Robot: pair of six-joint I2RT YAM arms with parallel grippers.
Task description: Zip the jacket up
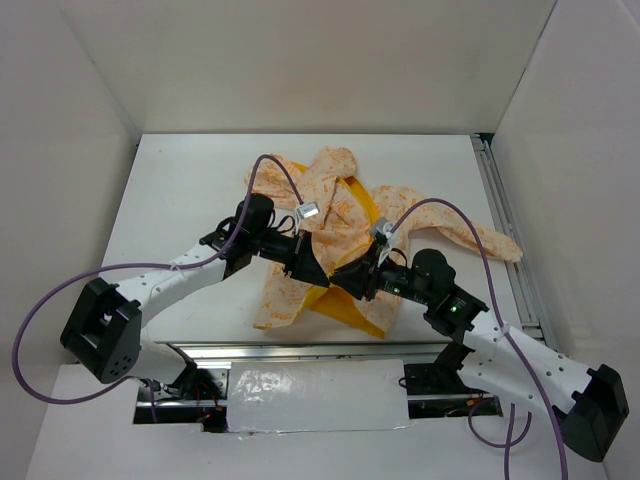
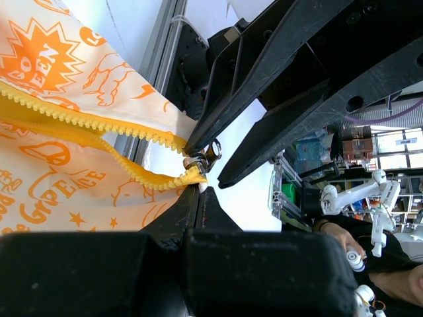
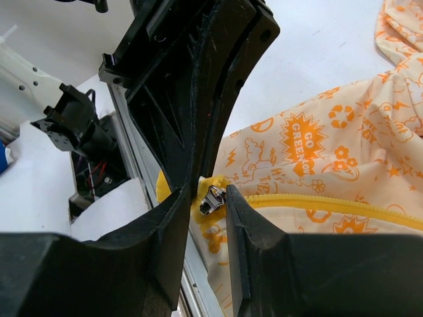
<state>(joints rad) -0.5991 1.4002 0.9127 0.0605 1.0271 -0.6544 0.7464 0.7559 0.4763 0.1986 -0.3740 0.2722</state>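
The jacket [image 1: 330,200], cream with orange print and yellow lining, lies crumpled mid-table. Both grippers meet at its near hem. My left gripper [image 2: 199,190] is shut on the bottom end of the yellow zipper strip [image 2: 86,122], just below the metal slider [image 2: 201,158]. My right gripper [image 3: 208,198] stands narrowly open, its jaws on either side of the slider [image 3: 213,197]; the right-hand jaw touches it and a sliver of gap shows at the other. The zipper's two rows of teeth [image 3: 317,201] run apart beyond the slider. From above, the left gripper [image 1: 325,272] and the right gripper [image 1: 345,277] nearly touch.
An aluminium rail [image 1: 505,230] runs along the table's right edge, and another [image 1: 300,352] along the near edge by the arm bases. A jacket sleeve [image 1: 480,238] reaches toward the right rail. White walls enclose the table on three sides.
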